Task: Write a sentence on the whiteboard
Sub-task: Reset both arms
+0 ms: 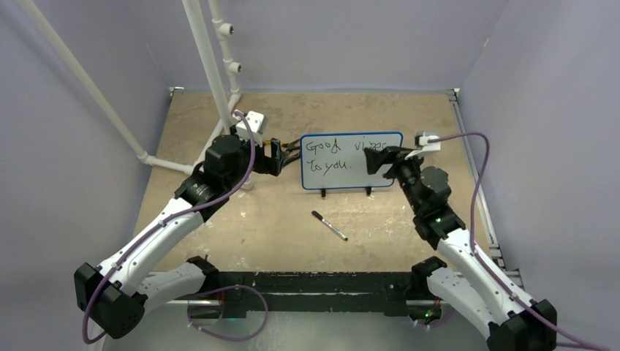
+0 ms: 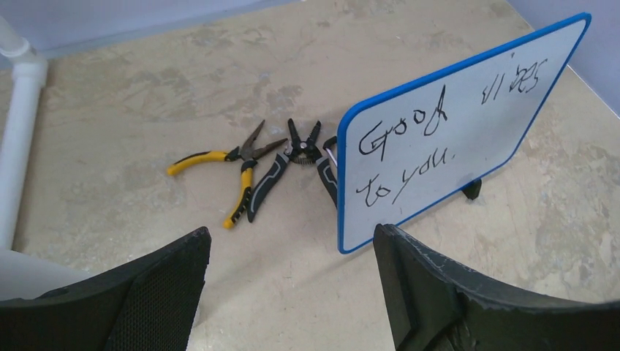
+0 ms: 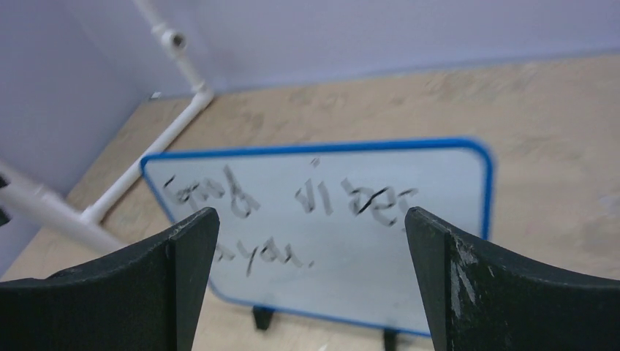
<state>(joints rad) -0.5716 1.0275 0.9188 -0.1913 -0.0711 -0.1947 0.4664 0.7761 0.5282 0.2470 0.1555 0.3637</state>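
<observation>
The whiteboard (image 1: 340, 179) stands upright on black feet mid-table, white with a blue rim. The sentence (image 1: 327, 155) in black marker reads "Good vibes to you." in two lines. My left gripper (image 1: 281, 157) is open and empty just left of the board's left edge. My right gripper (image 1: 379, 161) is open and empty in front of the board's right part, covering the end of "vibes". The left wrist view shows the board (image 2: 482, 131) and writing (image 2: 409, 150) beyond my open gripper (image 2: 292, 248). The right wrist view shows the board (image 3: 409, 270) between my open fingers (image 3: 183, 256).
A black marker (image 1: 329, 225) lies on the table in front of the board. Yellow-handled pliers (image 2: 227, 164) and black wire strippers (image 2: 281, 164) lie left of and behind the board. A white pipe frame (image 1: 212, 80) rises at the back left. Walls enclose the table.
</observation>
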